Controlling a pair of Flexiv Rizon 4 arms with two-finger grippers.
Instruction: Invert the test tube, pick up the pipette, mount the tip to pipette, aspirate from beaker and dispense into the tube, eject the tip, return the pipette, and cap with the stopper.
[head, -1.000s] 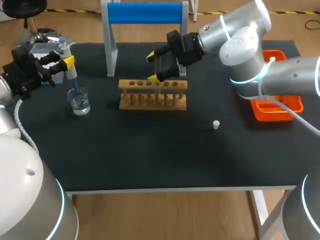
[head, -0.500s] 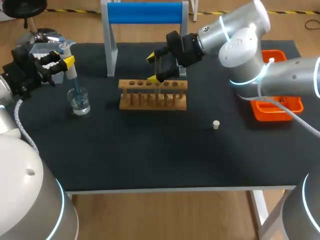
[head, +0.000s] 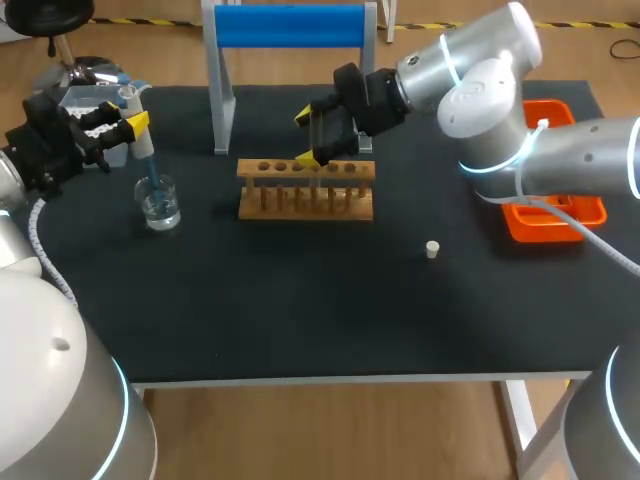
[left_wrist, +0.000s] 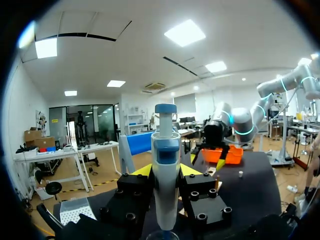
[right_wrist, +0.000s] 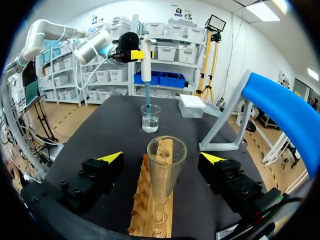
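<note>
My left gripper (head: 128, 124) is shut on the white and blue pipette (head: 137, 135), which stands upright with its blue tip dipped in the glass beaker (head: 160, 204). In the left wrist view the pipette (left_wrist: 165, 180) sits between the yellow tips of that gripper (left_wrist: 166, 171). The clear test tube (right_wrist: 165, 167) stands mouth up in the wooden rack (head: 305, 188). My right gripper (right_wrist: 162, 158) is open around it, both fingers well clear of the glass. The small white stopper (head: 432, 249) lies on the mat to the right of the rack.
A blue-topped stand (head: 290, 26) rises behind the rack. A clear tip box (head: 92, 100) sits at the far left, behind the beaker. An orange tray (head: 555, 218) lies at the right edge, under my right arm. Black mat (head: 300, 300) covers the table.
</note>
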